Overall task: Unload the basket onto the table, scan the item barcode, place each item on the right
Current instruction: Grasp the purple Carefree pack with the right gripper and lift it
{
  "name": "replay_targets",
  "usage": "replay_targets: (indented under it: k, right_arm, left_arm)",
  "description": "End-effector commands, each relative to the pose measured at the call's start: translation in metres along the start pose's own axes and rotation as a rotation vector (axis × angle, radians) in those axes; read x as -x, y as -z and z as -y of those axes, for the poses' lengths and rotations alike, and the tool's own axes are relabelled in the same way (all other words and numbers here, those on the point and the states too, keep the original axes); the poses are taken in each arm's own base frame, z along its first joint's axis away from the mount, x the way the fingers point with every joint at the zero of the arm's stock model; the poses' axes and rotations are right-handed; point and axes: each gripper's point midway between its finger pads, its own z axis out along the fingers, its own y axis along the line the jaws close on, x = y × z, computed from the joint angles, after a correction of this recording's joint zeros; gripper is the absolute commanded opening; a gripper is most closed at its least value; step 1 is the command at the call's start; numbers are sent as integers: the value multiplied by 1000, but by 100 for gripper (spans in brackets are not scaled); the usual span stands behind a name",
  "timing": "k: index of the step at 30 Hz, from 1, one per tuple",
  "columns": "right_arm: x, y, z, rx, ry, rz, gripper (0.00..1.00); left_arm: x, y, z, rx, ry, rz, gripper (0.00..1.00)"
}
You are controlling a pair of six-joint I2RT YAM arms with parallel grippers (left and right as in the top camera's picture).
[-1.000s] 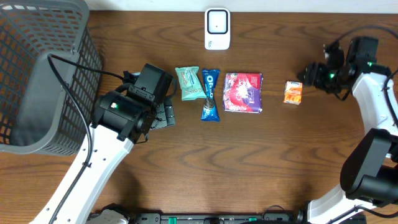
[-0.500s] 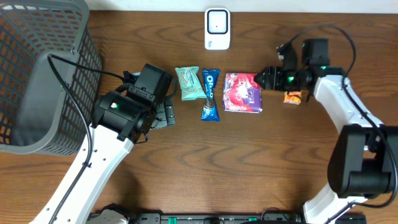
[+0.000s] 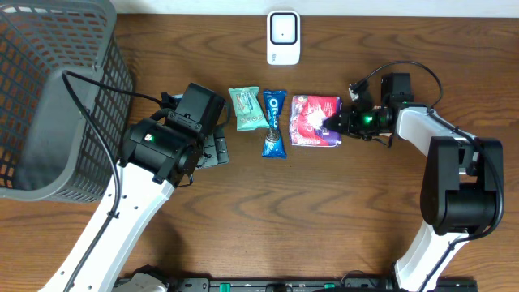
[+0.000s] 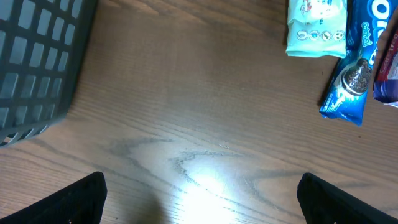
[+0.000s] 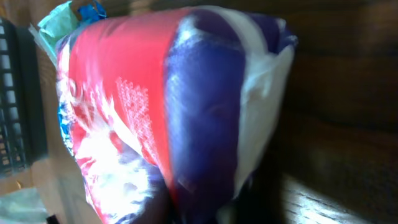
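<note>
Here on the desk: a row of three snack packets lies across the middle of the brown wooden top, and a white scanner stands at the far edge above the row.
Red and purple packet: it lies flat at the right end of the row, just beside the blue cookie packet and below and slightly right of the scanner. In the right wrist view it fills about half of the picture, blurred and very close.
Other packets: the mint green packet is at the left end, touching or nearly touching the blue cookie packet. Both also show at the top right of the left wrist view.
Right end effector: it points left with its tip at the right edge of the red and purple packet. Whether the fingers have pinched the wrapper or only sit against it cannot be told.
Left end effector: it hangs over bare wood left of the row, fingers spread wide and holding nothing. Its two tips sit in the bottom corners of the left wrist view.
Basket: grey mesh, at the far left of the desk, well apart from the packets.
</note>
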Motion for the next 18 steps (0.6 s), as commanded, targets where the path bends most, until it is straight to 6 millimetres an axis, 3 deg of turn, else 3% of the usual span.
replay_targets:
  k: [1,5,9,13,18]
  right_arm:
    - [-7,-6,15,-34,-38,-26,1]
    - [14,26,12,-125,-34,30,1]
    - [39,77,13,-381,-3,115,1]
    - [56,123,-2,-654,91,215,1]
    - [60,142,-12,-1014,220,292,1]
  left_arm:
    - [-1,-3,-1,10,12,-9,98]
    - [-1,-3,-1,10,12,-9,98]
    - [-1,-3,-1,10,12,-9,98]
    - [-1,-3,-1,10,12,-9,98]
    - [-1,-3,-1,10,12,-9,98]
